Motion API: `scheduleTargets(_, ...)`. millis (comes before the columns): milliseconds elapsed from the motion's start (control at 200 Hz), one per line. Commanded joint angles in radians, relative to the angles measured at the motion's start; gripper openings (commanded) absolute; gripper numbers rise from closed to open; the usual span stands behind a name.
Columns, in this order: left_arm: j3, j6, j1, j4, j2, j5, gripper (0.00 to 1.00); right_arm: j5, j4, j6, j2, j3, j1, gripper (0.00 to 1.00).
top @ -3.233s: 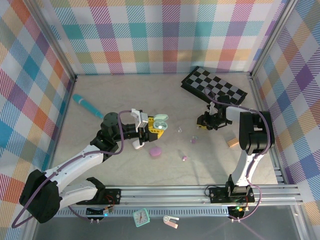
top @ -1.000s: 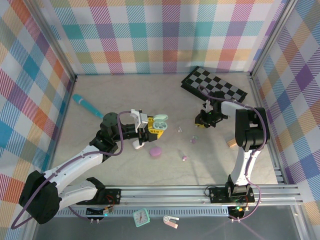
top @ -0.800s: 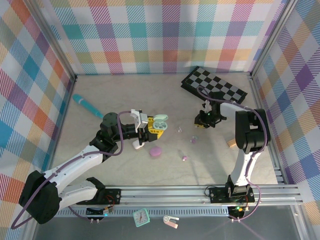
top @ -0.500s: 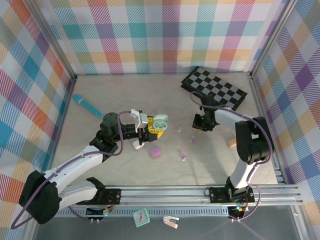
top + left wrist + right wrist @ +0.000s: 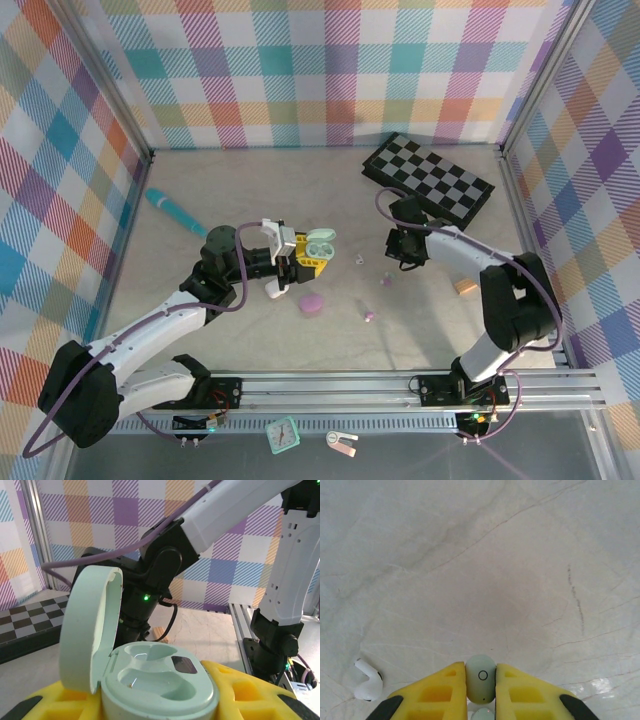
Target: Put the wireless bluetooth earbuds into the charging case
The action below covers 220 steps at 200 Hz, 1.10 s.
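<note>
Right tool [image 5: 480,667] with mint earbud [image 5: 480,678] now nearer the empty open case [image 5: 161,681].

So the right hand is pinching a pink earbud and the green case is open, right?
Not quite. The earbud pinched in the right gripper is pale green, not pink; the right wrist view shows it up close. The green case is open, just as you said.

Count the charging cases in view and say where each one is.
2. The mint green case, lid open, is held in the left fingers. The lilac case lies on the table, just nearer the arm bases. Another could be hidden under an arm.
</note>
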Motion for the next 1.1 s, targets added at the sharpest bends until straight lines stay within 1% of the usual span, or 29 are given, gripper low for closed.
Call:
scheduleTargets(0, -0.017, 0.015, -0.004, 0.040, 0.005, -0.009, 0.36, 0.045, -0.005, 0.034, -0.036, -0.015, 0.012, 0.17)
scheduleTargets(295, -0.045, 0.001, -0.004, 0.103, 0.033, -0.053, 0.36, 0.028, -0.030, 0.046, -0.108, -0.024, 0.028, 0.17)
scheduleTargets(495, -0.041, -0.008, -0.004, 0.156, 0.084, -0.069, 0.36, -0.029, -0.054, 0.002, -0.222, -0.019, 0.071, 0.18)
scheduleTargets(610, -0.020, -0.030, -0.004, 0.181, 0.121, -0.054, 0.36, -0.105, -0.047, -0.079, -0.303, -0.012, 0.110, 0.18)
scheduleTargets(715, -0.006, -0.037, -0.004, 0.177, 0.135, -0.036, 0.36, -0.171, -0.030, -0.194, -0.381, 0.001, 0.158, 0.17)
scheduleTargets(840, 0.003, -0.029, -0.004, 0.149, 0.140, -0.024, 0.36, -0.318, 0.034, -0.326, -0.477, -0.009, 0.185, 0.15)
scheduleTargets(960, 0.003, -0.028, -0.005, 0.143, 0.140, -0.017, 0.36, -0.449, 0.074, -0.445, -0.560, -0.021, 0.197, 0.18)
scheduleTargets(1095, 0.005, -0.030, -0.004, 0.139, 0.142, 0.013, 0.36, -0.606, 0.069, -0.506, -0.579, 0.007, 0.197, 0.17)
